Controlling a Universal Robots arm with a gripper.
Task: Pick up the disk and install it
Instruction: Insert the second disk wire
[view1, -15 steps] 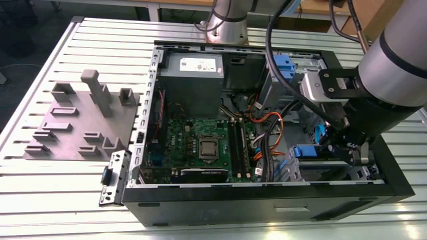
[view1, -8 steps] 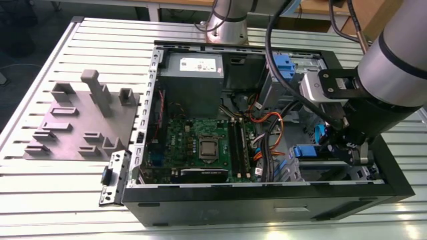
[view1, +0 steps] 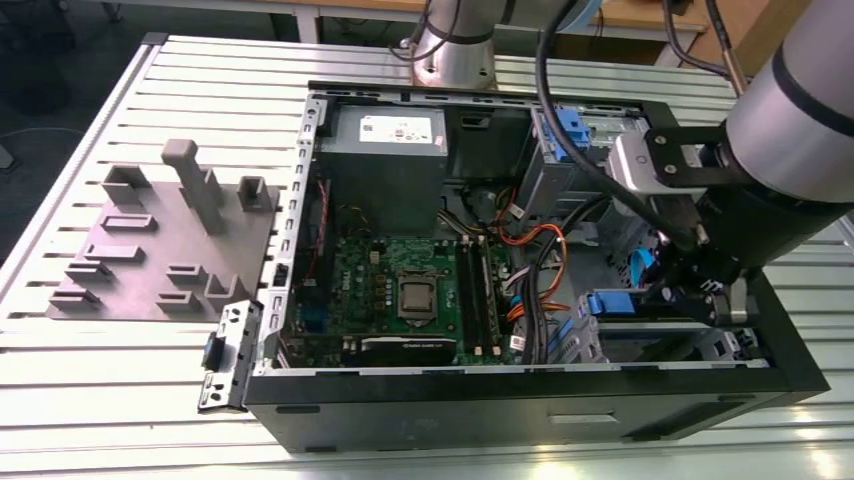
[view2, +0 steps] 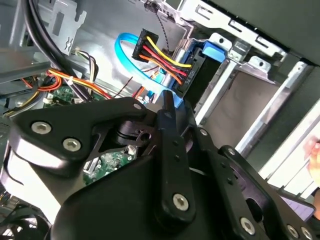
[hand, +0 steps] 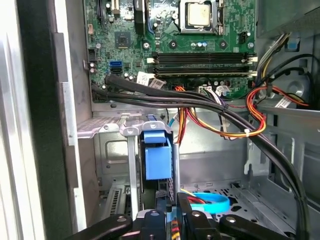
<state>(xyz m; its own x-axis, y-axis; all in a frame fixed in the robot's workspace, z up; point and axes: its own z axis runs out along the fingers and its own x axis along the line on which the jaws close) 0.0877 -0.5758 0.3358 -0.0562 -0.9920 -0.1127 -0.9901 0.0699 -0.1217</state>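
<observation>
The disk (hand: 157, 155) stands on edge in the grey metal drive cage (hand: 107, 150) at the case's front corner, with its bright blue carrier bracket showing. In the exterior view the disk (view1: 621, 305) sits low at the exterior view's right of the open computer case (view1: 534, 395). My gripper (view1: 697, 300) reaches down into that corner right beside it. In the second wrist view my gripper (view2: 169, 100) has its fingers drawn together at the light blue data cable by the disk's cable end. In the first wrist view my gripper (hand: 171, 205) is just below the blue bracket.
Black, orange and yellow cable bundles (hand: 215, 107) and a light blue data cable (hand: 210, 202) cross close to the cage. The motherboard (view1: 400, 290) and the power supply box (view1: 387, 135) fill the case's middle. A grey fixture block (view1: 160, 240) lies on the slatted table.
</observation>
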